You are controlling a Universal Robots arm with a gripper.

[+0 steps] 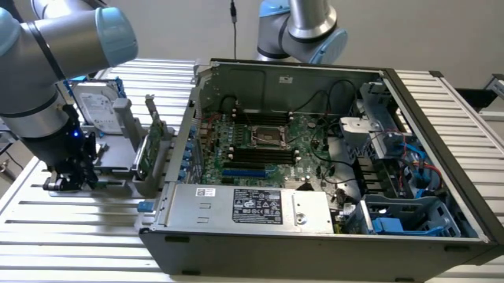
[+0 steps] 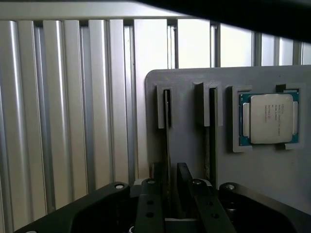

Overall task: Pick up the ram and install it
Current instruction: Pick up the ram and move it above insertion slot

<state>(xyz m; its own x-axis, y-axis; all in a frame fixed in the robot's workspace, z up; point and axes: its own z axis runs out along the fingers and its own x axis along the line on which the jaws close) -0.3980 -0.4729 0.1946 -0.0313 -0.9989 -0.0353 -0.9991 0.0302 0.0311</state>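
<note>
A grey holder (image 2: pixel 194 80) stood on the slatted table (image 1: pixel 79 230), at nine o'clock from the open computer case (image 1: pixel 284 68) in the exterior view. A hard drive (image 1: pixel 98 105) stood upright at twelve o'clock of the gripper (image 1: pixel 67 180). An expansion card (image 1: pixel 150 147) stood at three o'clock of it, between holder and case. A processor (image 2: pixel 269 119) lay in a recess of the holder, beyond a neighbouring slot (image 2: pixel 212 126). The ram (image 2: pixel 167 126) sat on edge in its own slot. The arm (image 1: pixel 47 76) pointed straight down over the holder. The jaws were parted, straddling the ram without clamping it, a sliver of gap showing on one side
</note>
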